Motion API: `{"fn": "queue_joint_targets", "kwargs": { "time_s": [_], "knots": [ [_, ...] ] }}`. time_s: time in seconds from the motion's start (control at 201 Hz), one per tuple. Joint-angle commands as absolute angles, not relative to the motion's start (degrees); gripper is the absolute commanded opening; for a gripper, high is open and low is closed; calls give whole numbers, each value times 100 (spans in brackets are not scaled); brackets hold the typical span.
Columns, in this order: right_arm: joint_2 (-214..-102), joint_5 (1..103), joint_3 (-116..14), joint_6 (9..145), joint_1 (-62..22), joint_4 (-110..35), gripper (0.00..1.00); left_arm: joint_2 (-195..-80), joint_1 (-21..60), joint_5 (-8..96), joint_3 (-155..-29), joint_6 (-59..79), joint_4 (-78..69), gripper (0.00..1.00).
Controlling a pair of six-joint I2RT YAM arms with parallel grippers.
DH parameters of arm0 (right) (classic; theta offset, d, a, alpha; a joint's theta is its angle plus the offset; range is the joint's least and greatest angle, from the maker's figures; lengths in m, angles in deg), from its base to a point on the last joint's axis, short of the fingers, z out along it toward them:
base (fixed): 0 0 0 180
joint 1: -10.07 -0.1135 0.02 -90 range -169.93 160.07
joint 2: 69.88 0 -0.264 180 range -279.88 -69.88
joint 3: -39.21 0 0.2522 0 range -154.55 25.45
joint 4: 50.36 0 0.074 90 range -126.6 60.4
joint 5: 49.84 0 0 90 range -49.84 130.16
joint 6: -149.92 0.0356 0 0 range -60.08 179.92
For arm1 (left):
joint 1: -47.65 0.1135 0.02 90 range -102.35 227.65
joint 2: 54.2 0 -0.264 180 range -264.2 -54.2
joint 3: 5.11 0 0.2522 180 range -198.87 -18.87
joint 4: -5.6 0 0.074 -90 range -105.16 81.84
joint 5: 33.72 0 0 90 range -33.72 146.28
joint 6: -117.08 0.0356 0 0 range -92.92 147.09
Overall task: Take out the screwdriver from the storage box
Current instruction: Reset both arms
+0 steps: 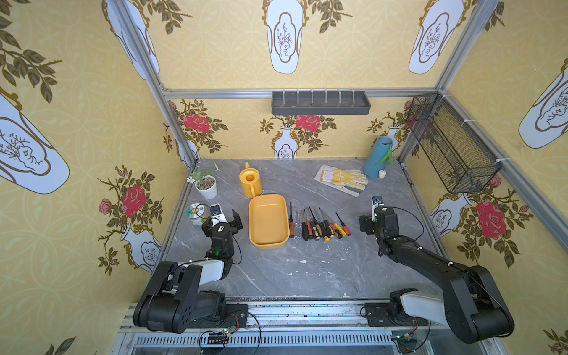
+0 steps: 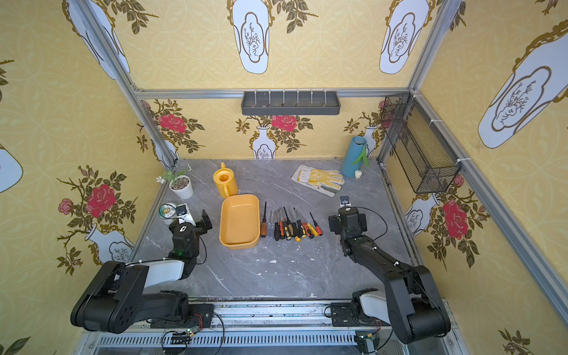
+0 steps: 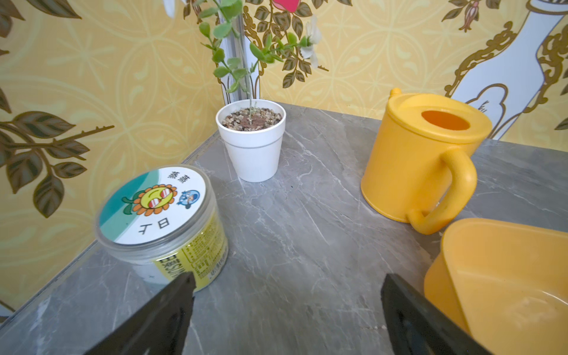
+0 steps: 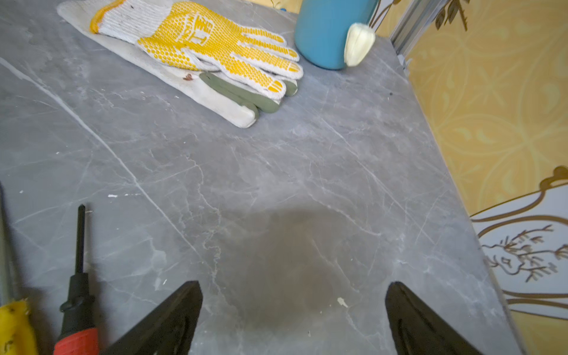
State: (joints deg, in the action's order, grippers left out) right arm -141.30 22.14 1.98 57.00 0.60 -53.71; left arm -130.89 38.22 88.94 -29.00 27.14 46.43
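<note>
**Both hands open, holding nothing – screwdrivers lie beside the box**

Left hand [image 3: 287, 278]: jaws spread wide, nothing between them, nothing gripped. It hangs over the tabletop [image 1: 292, 270] between the round tin [image 3: 159, 215] and the storage box [image 1: 267, 221]. In the wrist view one finger sits close to the tin and the other close to the box's near corner. In both top views there is a gap to each.

Right hand [image 4: 293, 285]: jaws just as wide and released, over bare grey surface with its shadow right below.

Storage box: mid-tabletop, long side running front to back, bare bottom showing. The yellow watering can [image 1: 250, 183] stands just behind it.

Screwdrivers [image 1: 318, 226]: a tight row flat on the tabletop, just to my right of the box, handles toward me and tips toward the back wall. The wooden-handled one [image 1: 291, 224] lies nearest the box rim. The red-handled one [image 4: 76, 307] ends the row, just beside my right hand.

Edges and room:
- The right tabletop edge and frame rail run near my right hand.
- There is an open stretch between my right hand and the gloves [image 4: 199, 46] – the blue vase [image 1: 376, 156] is in the back corner.
- The left edge runs just beyond the tin, with the white plant pot [image 3: 250, 141] further back.
- The front half of the tabletop is open surface with a few white specks.
</note>
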Motion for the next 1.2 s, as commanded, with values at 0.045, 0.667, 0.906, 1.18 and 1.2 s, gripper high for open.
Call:
{"fn": "queue_joint_targets", "kwargs": {
  "time_s": [0.045, 0.667, 0.906, 1.18, 1.2],
  "knots": [
    [-14212, 2607, 524, 6043, 266, -6698, 97, -13571, 3846, 8679, -2862, 2928, 5518, 99],
    [-15048, 3077, 1131, 6107, 658, -8568, 97, -13519, 3864, 8675, -2968, 2868, 5222, 99],
    [-15193, 2951, 1234, 6158, 669, -8877, 97, -13515, 3860, 8682, -2970, 2863, 5219, 99],
    [-15222, 2969, 1230, 6159, 680, -8899, 97, -13524, 3861, 8677, -2976, 2875, 5214, 99],
    [-15216, 2968, 1230, 6161, 675, -8905, 97, -13524, 3861, 8682, -2975, 2875, 5213, 99]
  ]
}}
